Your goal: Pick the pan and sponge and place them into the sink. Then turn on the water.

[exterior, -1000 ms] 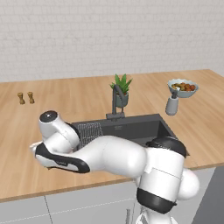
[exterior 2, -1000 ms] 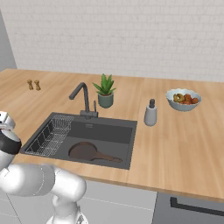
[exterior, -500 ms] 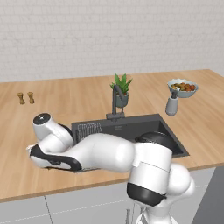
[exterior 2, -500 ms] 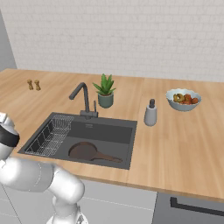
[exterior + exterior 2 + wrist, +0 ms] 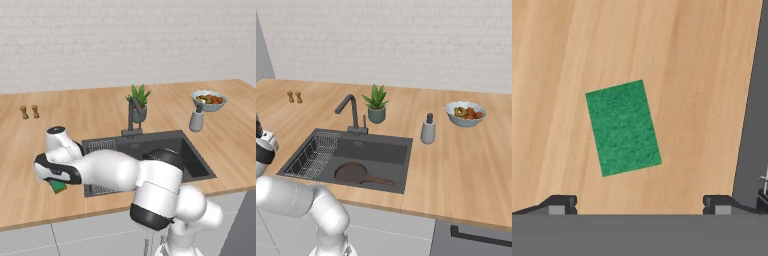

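A white robot arm reaches low over a wooden countertop [image 5: 30, 200], its gripper [image 5: 639, 202] pointing down with both dark fingertips [image 5: 561, 202] spread wide and holding nothing. Directly under the hand, between the spread fingertips and apart from them, the green-topped sponge [image 5: 623, 127] lies flat and slightly askew on the wood, just beside the dark edge of the sink [image 5: 752, 125]. Well off to the hand's side, the dark brown frying pan [image 5: 358, 174] seems to rest on the sink [image 5: 383, 150] floor next to the wire rack [image 5: 313, 155].
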